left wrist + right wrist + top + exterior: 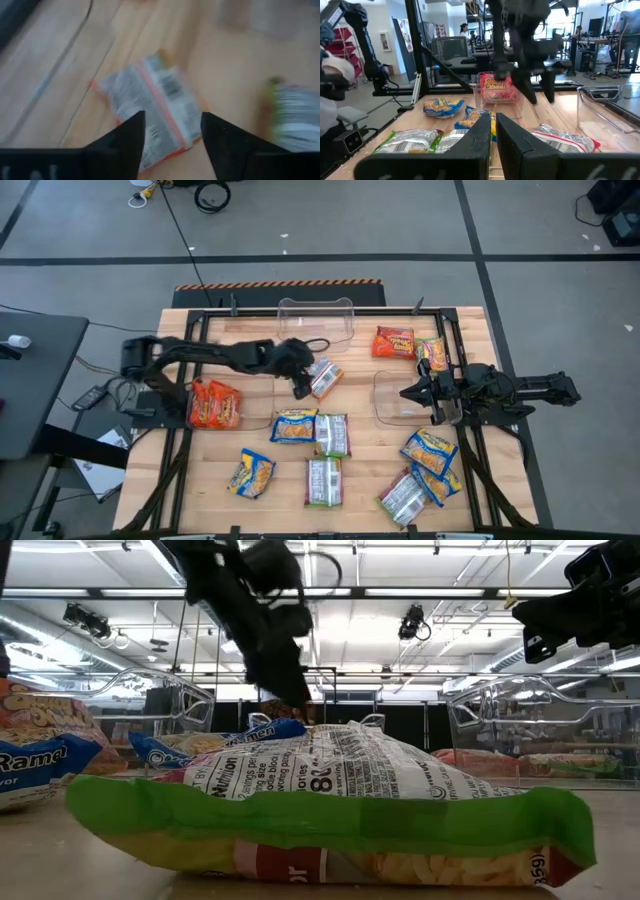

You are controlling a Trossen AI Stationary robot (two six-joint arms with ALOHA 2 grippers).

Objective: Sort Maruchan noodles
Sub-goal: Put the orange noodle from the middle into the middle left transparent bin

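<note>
My left gripper (303, 388) (172, 117) is open and points down at mid-table, over one end of a silver-white packet with orange edges (326, 377) (160, 95) that lies flat on the wood. My right gripper (408, 393) (493, 117) is shut and empty, hovering over the clear right bin (385, 412). Orange-red packets (214, 405) lie in the left bin. Blue-and-yellow packets (295, 425) and silver-green packets (333, 434) lie loose on the near half of the table. An orange-red packet (394, 341) lies near the far right. My left gripper's open fingers (131, 132) are still well above the silver-white packet's near end (165, 135), coming from above. They do not touch it yet.
A third clear bin (315, 320) stands at the far edge. More packets (430, 450) (403, 496) lie near the right front corner, and two (251, 472) (323, 480) by the near edge. A silver-green packet (330, 800) fills the low view. People show in the room beyond.
</note>
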